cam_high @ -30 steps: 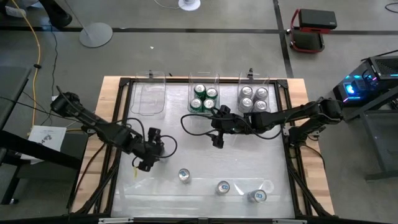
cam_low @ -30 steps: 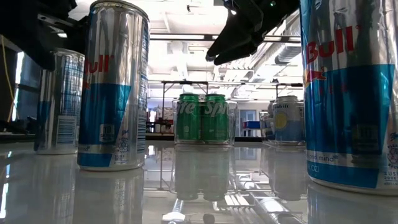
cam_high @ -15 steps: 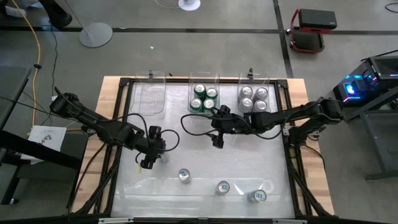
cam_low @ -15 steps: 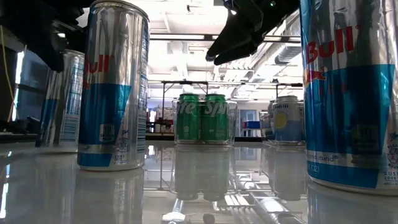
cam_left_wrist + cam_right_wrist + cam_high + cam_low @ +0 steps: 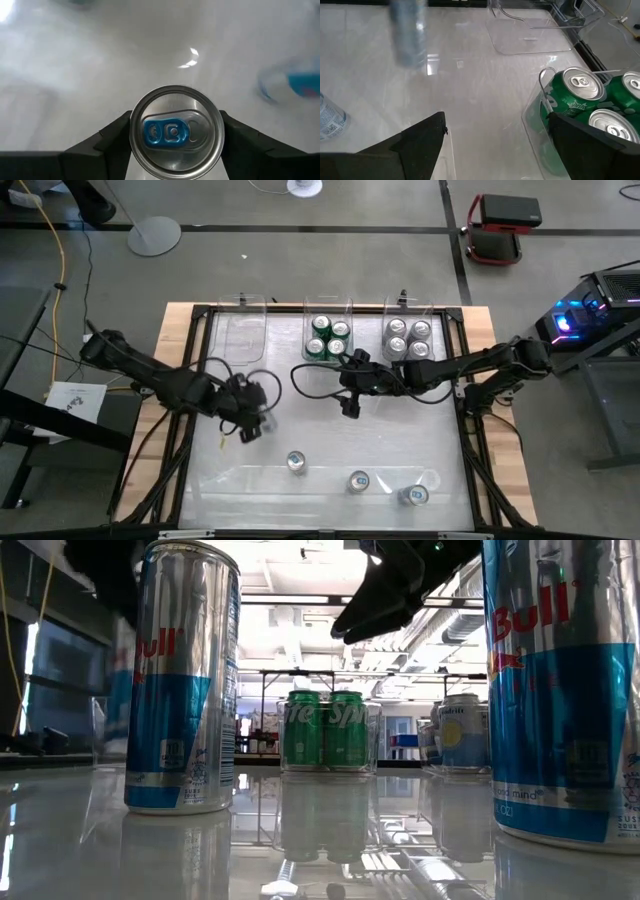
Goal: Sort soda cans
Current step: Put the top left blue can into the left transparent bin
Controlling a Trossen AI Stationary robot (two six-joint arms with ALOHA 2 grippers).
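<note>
High view: four green aluminium cans point(image 5: 328, 338) and four plain silver cans point(image 5: 407, 339) sit binned; the clear plastic left bin point(image 5: 241, 338) is empty. Three silver-and-blue cans point(image 5: 357, 480) wait on the table point(image 5: 330, 430); the left pincer point(image 5: 172, 150) clasps a fourth silver-and-blue can point(image 5: 175, 132), the right pincer point(image 5: 349, 406) hangs open.

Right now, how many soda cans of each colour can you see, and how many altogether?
Green cans: 4, in the middle bin
Plain silver cans: 4, in the right bin
Silver-and-blue cans: 4, three loose on the table, one in the left gripper
Total: 12

"Bull" on blue-silver cans point(image 5: 185, 680); "Spr" on green cans point(image 5: 322, 728).
</note>
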